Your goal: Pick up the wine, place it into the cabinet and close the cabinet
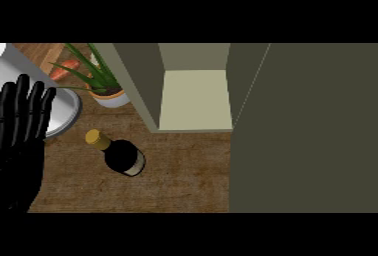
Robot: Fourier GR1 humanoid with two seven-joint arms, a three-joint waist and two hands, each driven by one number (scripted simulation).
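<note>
A dark wine bottle (122,156) with a gold cap stands on the wooden counter (184,175), left of centre. Behind and to its right the olive cabinet (196,97) stands with its compartment showing a pale shelf inside; its door (303,130) is swung wide and fills the right side of the view. My left hand (22,135) shows at the left edge, fingers straight and pointing up, a short way left of the bottle and not touching it. My right hand does not show.
A potted green plant (103,82) in a white pot stands behind the bottle, left of the cabinet. A round white-grey vessel (63,110) sits at the far left, partly hidden by my left hand. Something orange (65,67) lies at the back left.
</note>
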